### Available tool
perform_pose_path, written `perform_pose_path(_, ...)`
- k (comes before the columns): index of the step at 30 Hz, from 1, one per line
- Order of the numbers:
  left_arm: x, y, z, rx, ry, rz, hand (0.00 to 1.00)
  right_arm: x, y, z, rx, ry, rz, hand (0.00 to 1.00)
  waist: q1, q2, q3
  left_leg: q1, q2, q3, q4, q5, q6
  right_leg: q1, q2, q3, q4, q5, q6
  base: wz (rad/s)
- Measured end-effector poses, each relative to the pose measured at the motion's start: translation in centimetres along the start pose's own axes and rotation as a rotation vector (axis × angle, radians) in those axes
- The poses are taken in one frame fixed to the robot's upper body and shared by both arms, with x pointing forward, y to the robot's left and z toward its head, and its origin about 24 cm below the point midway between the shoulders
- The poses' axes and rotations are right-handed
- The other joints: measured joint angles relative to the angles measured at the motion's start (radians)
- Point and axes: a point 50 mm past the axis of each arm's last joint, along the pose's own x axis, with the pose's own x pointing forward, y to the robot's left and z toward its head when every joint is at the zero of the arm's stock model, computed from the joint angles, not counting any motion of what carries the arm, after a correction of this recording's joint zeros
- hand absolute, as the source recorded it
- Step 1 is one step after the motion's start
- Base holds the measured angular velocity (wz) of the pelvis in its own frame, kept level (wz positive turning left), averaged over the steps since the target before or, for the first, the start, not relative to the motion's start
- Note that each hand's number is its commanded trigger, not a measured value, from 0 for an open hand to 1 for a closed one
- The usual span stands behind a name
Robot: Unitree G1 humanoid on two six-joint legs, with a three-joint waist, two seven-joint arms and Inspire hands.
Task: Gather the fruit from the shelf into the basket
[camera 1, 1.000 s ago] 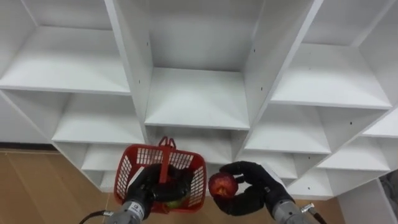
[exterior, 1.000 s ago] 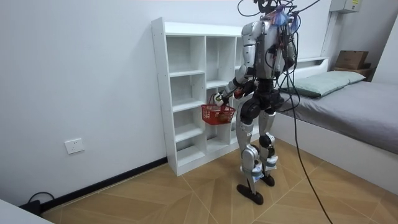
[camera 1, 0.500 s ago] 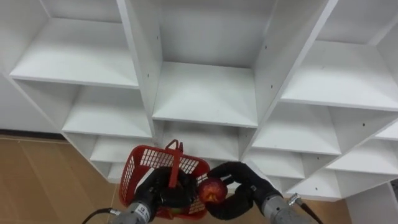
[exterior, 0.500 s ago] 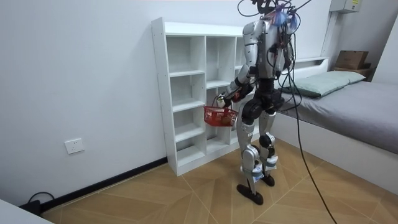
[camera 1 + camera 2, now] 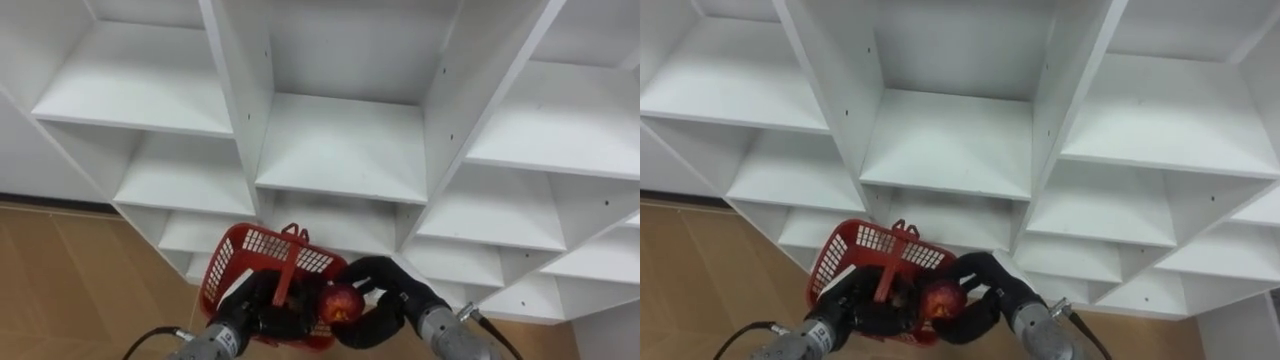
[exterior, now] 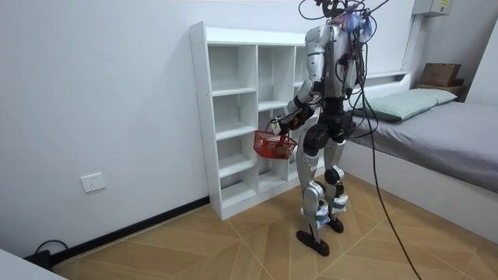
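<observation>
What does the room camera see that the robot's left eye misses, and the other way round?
The room view takes in the whole robot standing at the white closet, with a bed behind it and a wall socket low on the wall. The left eye view, looking down, gives the close detail: the left hand curled round the handle of the red basket, and the right hand with its fingers round a red apple at the basket's rim. Both share the closet's shelves and the basket held before them.
</observation>
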Motion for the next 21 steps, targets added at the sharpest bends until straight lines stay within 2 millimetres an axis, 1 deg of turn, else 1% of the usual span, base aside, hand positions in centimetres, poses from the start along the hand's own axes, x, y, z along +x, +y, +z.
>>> perform_pose_path(5,0.11,0.01,0.21,0.009,-0.005,-0.003,1.00,0.14,-0.13,0.11,-0.006,-0.003,-0.001,1.00,-0.001,0.003,0.0005,-0.009,-0.001,-0.016,0.001,0.000,0.000,-0.003,0.000,-0.010,0.000,0.000,0.000,0.07)
perform_pose_path(8,0.15,-0.18,0.20,0.027,-0.002,-0.012,1.00,0.60,-0.22,-0.13,-0.021,0.017,0.008,1.00,-0.001,0.003,0.0005,-0.009,-0.002,-0.018,0.001,0.000,0.000,-0.004,-0.001,-0.011,0.000,0.000,0.000,0.00)
perform_pose_path(12,0.14,-0.30,0.09,0.041,0.004,-0.020,1.00,0.92,-0.30,-0.05,-0.098,0.025,0.016,1.00,-0.001,0.003,0.0005,-0.010,-0.003,-0.019,0.001,0.000,0.000,-0.004,-0.006,-0.030,-0.001,0.000,0.000,0.00)
perform_pose_path(16,0.20,-0.57,0.08,0.047,0.007,-0.035,1.00,0.96,-0.24,0.01,-0.174,0.027,0.023,1.00,-0.002,0.003,0.0005,-0.010,-0.003,-0.019,0.002,0.000,0.000,-0.001,-0.007,-0.033,-0.001,0.000,0.000,0.01)
perform_pose_path(19,0.22,-0.77,0.03,0.049,0.009,-0.052,1.00,0.95,-0.15,-0.08,-0.206,0.033,0.032,1.00,-0.003,0.006,0.0025,-0.020,-0.003,-0.020,0.016,0.000,0.000,-0.001,-0.008,-0.038,-0.001,0.000,0.000,0.04)
perform_pose_path(21,0.23,-0.92,0.03,0.049,0.009,-0.063,1.00,0.94,-0.03,-0.19,-0.218,0.038,0.042,1.00,-0.003,0.008,0.0022,-0.025,-0.002,-0.018,0.018,0.000,0.000,-0.005,-0.008,-0.038,-0.001,0.000,0.000,0.06)
